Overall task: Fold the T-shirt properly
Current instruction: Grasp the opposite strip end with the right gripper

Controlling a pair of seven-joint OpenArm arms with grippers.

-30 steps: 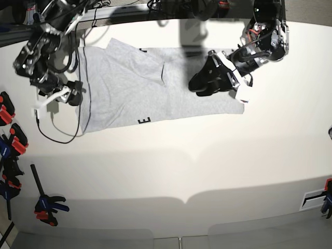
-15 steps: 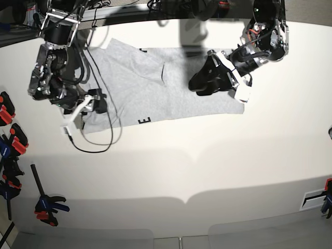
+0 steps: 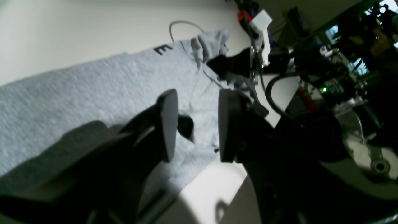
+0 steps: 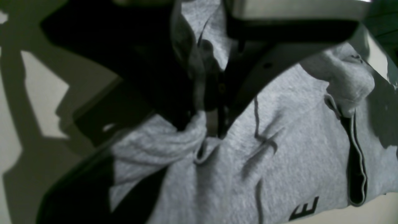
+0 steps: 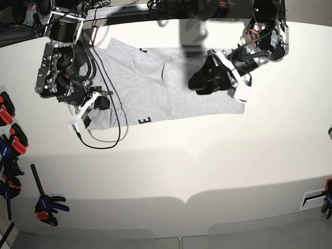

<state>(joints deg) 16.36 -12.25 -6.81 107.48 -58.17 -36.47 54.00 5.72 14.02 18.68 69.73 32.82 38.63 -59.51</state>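
The grey T-shirt (image 5: 155,88) lies flat at the back of the white table, plain side up, with a black letter E (image 5: 145,120) showing at its near edge. My right gripper (image 5: 100,104) is at the shirt's near-left corner. In the right wrist view it (image 4: 207,124) is shut on a bunched fold of the T-shirt (image 4: 295,140). My left gripper (image 5: 198,83) hovers over the shirt's right part. In the left wrist view it (image 3: 194,124) is open with nothing between its pads, well above the T-shirt (image 3: 93,87).
A black cable (image 5: 104,141) hangs in a loop from the right arm, above the table. Orange and blue clamps (image 5: 10,137) (image 5: 47,205) lie along the left edge. A white vent plate (image 5: 314,198) sits at the right edge.
My right arm has swung from beside the shirt's left edge rightward and nearer, onto its near-left corner, and the left edge has bunched inward. My left arm has barely moved.
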